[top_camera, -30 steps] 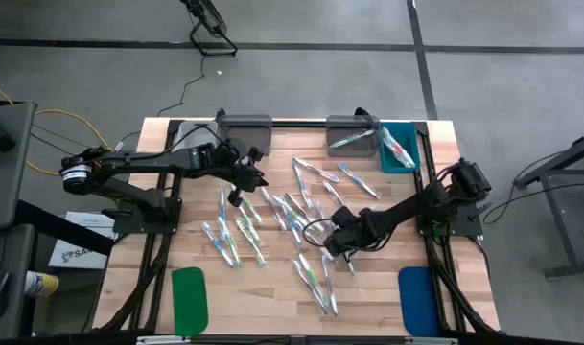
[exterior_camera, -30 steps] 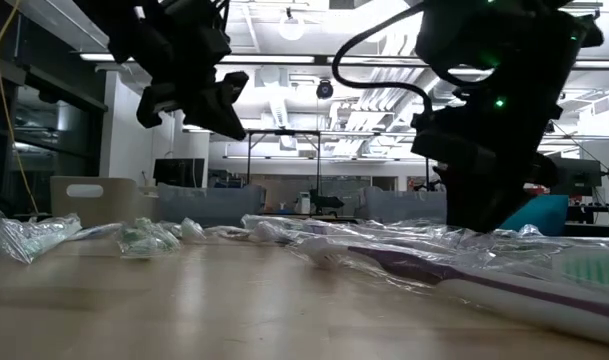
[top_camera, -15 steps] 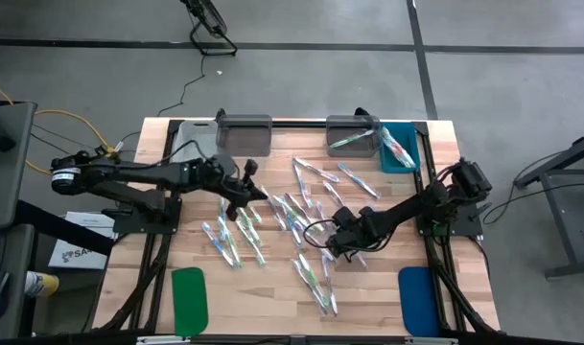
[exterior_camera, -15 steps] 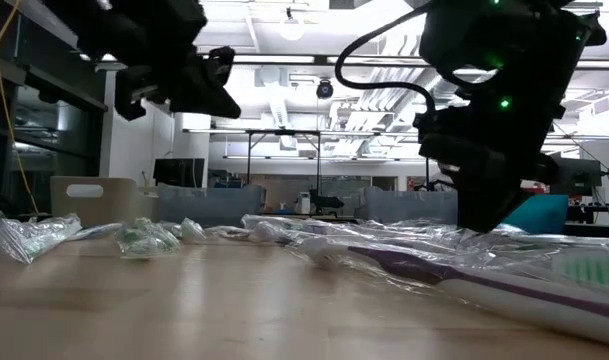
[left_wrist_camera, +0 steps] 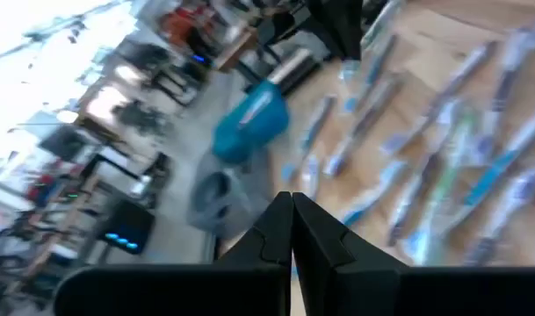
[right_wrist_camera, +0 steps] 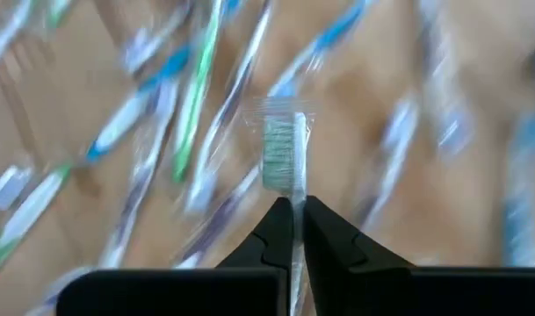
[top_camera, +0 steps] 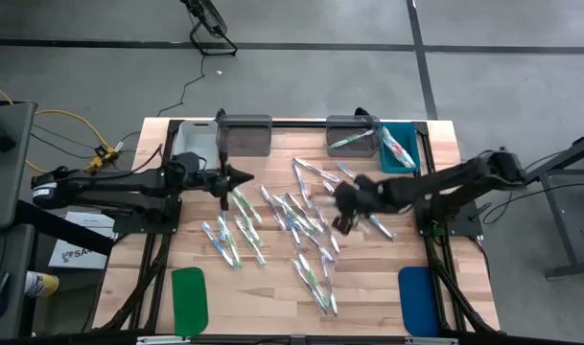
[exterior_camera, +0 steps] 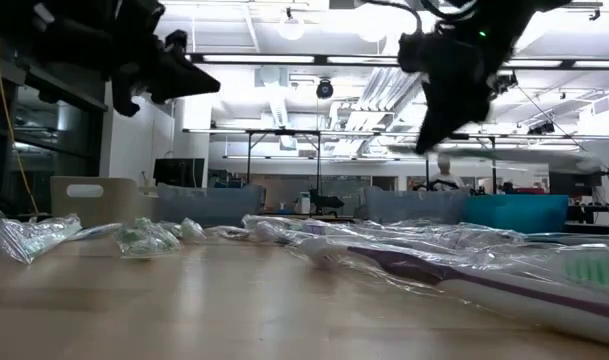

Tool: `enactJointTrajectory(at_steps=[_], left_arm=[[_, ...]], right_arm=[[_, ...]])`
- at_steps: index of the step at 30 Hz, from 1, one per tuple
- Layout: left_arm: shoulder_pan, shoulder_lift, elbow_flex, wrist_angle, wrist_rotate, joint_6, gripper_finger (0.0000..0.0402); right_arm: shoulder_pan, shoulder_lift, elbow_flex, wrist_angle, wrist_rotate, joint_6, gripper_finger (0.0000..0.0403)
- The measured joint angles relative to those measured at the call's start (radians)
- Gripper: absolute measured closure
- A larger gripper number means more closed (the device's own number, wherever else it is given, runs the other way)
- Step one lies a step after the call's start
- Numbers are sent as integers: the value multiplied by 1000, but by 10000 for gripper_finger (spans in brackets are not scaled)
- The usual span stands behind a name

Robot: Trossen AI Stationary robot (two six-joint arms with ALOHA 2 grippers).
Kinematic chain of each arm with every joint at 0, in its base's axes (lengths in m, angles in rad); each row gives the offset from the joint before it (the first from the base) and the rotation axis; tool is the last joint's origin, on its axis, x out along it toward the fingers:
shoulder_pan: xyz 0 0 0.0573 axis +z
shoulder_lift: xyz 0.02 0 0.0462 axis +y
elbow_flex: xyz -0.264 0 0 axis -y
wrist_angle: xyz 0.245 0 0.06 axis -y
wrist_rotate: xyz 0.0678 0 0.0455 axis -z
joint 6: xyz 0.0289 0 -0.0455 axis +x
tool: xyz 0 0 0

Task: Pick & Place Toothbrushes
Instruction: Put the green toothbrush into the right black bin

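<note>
High view: right hand [top_camera: 347,206] lifted over mid-bench, clear of the scattered toothbrushes [top_camera: 301,225]; a wrapped one trails from it toward the right. Left hand [top_camera: 236,178] hovering over the left part of the scatter, nothing visible in it. Along the far edge of the bench [top_camera: 368,287], three grey bins [top_camera: 245,132] and one teal bin [top_camera: 403,153], a few brushes already in the right grey one and the teal one. One green pad [top_camera: 189,297] and one blue pad [top_camera: 418,299] at the near edge. Loose brushes on the bench: roughly two dozen, overlapping too much for an exact count.

Low view: both arms raised off the bench; wrapped brushes lying across the foreground.

Left wrist view: fingers [left_wrist_camera: 276,235] pressed together, empty; brushes and teal bin beyond.

Right wrist view: fingers [right_wrist_camera: 280,230] pinching a green-bristled toothbrush [right_wrist_camera: 285,154] by the neck, head poking out past the tips.

Risk, as judged: narrow hold on slick wrapper, so likely to pivot or slip during a fast carry, dropping short of a bin.
</note>
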Motion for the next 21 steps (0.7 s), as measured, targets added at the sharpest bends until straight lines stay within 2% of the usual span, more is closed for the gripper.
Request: enactJointTrajectory(at_steps=[7,11,15,17,21], left_arm=[[171,-16,-134,199,133,-25,401],[255,-16,-155,268,242,-71,401],[291,-15,-164,294,330,-82,401],[291,-15,-164,292,334,-81,401],[291,-15,-164,301,337,-75,401]], right_arm=[[-208,-90,1,9,-28,-575,392],[-333,-85,1,46,-28,-964,392],[-447,-63,1,120,-35,-1330,392],[-504,-43,1,175,-41,-1453,391],[-626,13,1,274,-79,-1579,391]])
